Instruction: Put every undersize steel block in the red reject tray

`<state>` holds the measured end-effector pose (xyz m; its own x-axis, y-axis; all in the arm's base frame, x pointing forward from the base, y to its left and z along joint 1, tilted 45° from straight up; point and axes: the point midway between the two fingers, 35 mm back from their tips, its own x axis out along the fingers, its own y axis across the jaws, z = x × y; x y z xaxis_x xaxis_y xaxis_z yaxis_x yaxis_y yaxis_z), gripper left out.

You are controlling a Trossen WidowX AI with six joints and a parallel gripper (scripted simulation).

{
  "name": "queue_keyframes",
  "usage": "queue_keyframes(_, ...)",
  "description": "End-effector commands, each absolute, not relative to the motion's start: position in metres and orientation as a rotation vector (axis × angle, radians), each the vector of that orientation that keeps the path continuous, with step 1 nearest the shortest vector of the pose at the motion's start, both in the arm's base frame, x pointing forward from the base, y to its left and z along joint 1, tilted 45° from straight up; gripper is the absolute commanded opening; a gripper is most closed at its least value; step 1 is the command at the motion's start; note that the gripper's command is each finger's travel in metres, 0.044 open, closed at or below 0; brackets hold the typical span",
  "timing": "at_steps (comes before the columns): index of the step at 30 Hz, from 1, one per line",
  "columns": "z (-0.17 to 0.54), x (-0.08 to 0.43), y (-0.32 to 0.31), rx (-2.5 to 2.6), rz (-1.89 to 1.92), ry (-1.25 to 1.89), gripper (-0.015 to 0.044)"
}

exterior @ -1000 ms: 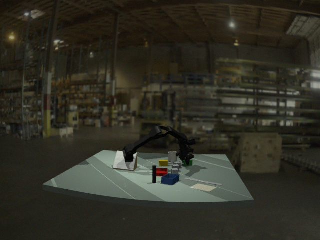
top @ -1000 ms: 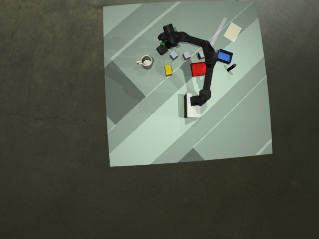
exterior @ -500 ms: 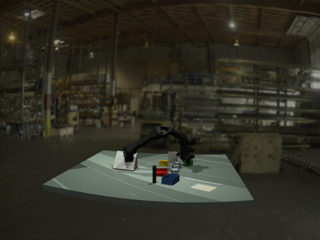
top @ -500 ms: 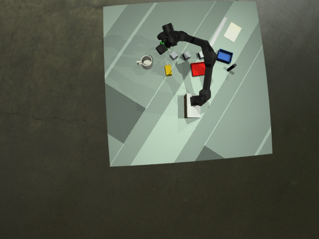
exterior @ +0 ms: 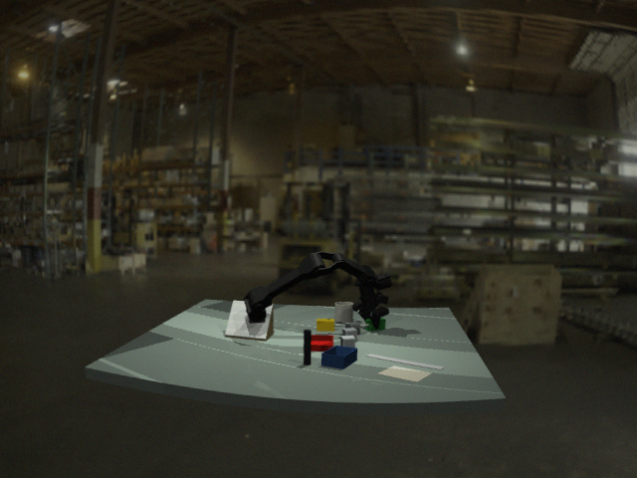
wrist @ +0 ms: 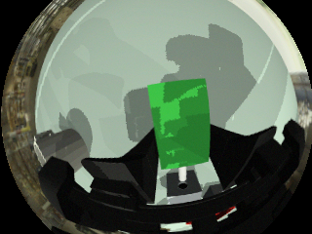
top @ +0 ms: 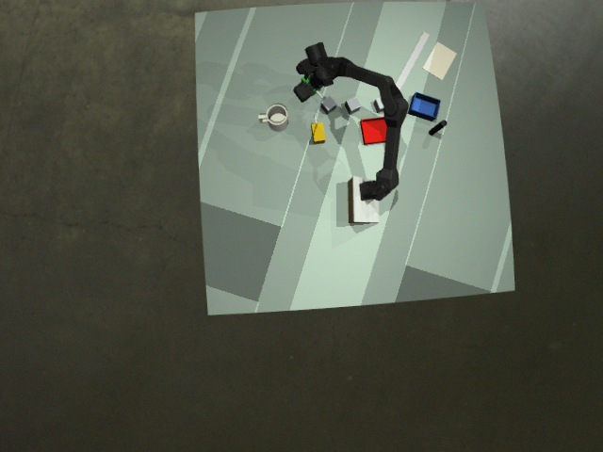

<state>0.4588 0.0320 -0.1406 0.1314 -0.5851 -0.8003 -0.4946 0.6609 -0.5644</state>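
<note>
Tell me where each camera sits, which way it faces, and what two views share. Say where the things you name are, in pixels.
Top: high above the table (top: 243, 272), looking down; nearly the whole arm shows.
Exterior: beyond the table's edge, looking across it toward shelving; arm in profile.
Wrist: on the arm's hand end, looking along the pincer (wrist: 177, 127) at the green gauge (wrist: 180, 124); only dark pincer parts show.
Top and exterior share the red tray (top: 372, 131) (exterior: 321, 344).

Beside the red tray (top: 373, 131) (exterior: 321, 343), smooth plastic by its look, the blocks (top: 352, 105) (exterior: 347, 341) look like matt grey metal; the green gauge (wrist: 181, 124) looks like flat-coloured plastic with a pale, smooth pin (wrist: 182, 174); the fingers are matt black; the cream sheet (top: 439, 60) (exterior: 405, 373), well apart from the tray, looks like matt paper.
</note>
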Motion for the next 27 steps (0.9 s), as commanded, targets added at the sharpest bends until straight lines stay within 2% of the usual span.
queue_keyframes(1, -0.14, 0.463, 0.035, -0.94, -0.087, 1.496, 0.0)
queue_keyframes(8, -0.118, 0.462, 0.055, -0.939, -0.082, 1.506, 0.0)
queue_keyframes(27, -0.117, 0.457, 0.056, -0.95, -0.082, 1.543, 0.0)
